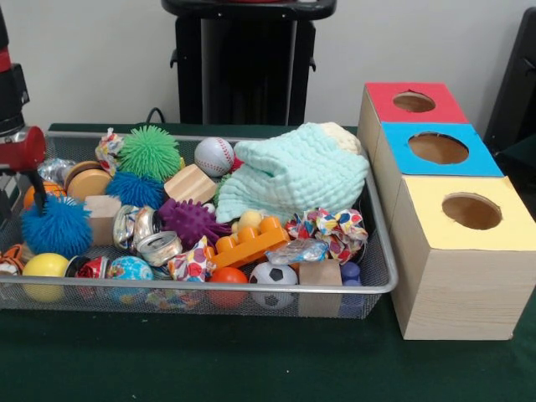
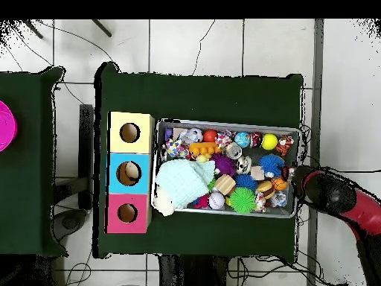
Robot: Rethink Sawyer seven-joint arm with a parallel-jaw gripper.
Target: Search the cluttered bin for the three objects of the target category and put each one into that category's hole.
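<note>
The wire mesh bin (image 1: 251, 290) is packed with toys; it also shows in the overhead view (image 2: 223, 124). My gripper (image 1: 36, 191) hangs at the bin's left end, just above a blue spiky ball (image 1: 56, 226). From above, the gripper (image 2: 295, 179) sits at the bin's right end. It is open. An orange striped plush-like toy (image 1: 8, 256) peeks out at the bin's left front corner, mostly cut off. No other plush animal shows clearly. The red-topped box's hole (image 1: 414, 101) is at the far right, also seen from above (image 2: 127, 213).
A mint cloth (image 1: 293, 172) covers the bin's back right. A baseball (image 1: 213, 156), a green spiky ball (image 1: 149, 152), a purple spiky ball (image 1: 188, 219), a yellow ball (image 1: 46, 266) and an orange brick (image 1: 249, 241) lie around. Blue-topped (image 1: 438, 148) and yellow-topped (image 1: 471, 211) boxes stand beside the bin.
</note>
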